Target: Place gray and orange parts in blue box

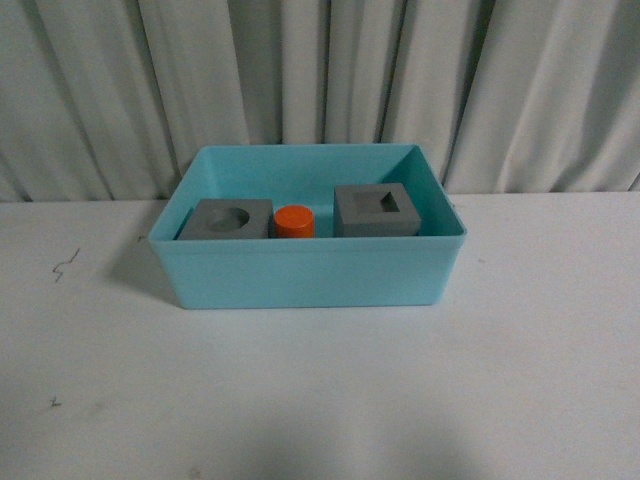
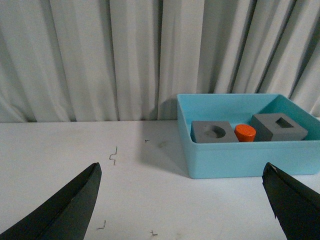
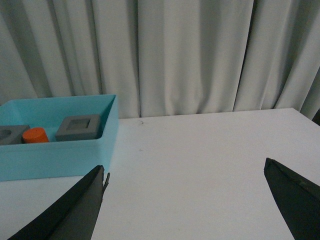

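the blue box (image 1: 300, 280) sits on the white table (image 1: 320, 400), toward its far side, just in front of the pale curtain (image 1: 320, 80). all three parts lie inside it in a row along the floor of the box. the gray cube with the round recess (image 1: 227, 219) is at the left, close to the left wall. the orange cylinder (image 1: 295, 221) stands upright just beside it, in the middle. the gray cube with the square recess (image 1: 376, 211) is to the right of the cylinder, a small gap apart, and seems turned a little against the box walls.

neither arm shows from the front. the left gripper (image 2: 182, 210) hangs over the bare table to the left of the box, its two dark fingers (image 2: 65, 210) spread wide with nothing between them. the right gripper (image 3: 185, 205) hangs over the table to the right of the box, likewise splayed apart and empty. a few small dark marks (image 1: 65, 265) dot the tabletop on the left.
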You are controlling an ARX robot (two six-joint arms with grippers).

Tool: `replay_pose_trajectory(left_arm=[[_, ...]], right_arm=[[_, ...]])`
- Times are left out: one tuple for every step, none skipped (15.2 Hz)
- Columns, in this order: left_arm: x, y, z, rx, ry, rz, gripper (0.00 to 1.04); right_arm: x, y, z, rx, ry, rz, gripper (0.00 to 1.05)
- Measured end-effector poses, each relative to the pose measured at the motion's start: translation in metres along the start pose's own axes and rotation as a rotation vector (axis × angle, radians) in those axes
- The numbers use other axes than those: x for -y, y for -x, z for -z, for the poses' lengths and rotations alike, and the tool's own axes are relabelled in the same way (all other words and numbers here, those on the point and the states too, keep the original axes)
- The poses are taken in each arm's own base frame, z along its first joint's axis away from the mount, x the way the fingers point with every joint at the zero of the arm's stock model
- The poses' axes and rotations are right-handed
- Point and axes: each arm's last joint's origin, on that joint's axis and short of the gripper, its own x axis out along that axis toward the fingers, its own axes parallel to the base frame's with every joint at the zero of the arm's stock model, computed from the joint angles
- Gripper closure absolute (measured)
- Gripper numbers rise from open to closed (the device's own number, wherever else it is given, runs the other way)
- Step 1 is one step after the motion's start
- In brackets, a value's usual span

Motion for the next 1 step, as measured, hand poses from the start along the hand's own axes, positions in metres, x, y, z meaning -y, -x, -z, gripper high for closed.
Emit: replay_pose_trajectory(left_arm=[[0.0,0.0,0.0,0.0,0.0,0.0,0.07]], right_arm=[[0.0,0.0,0.0,0.0,0.0,0.0,0.06]])
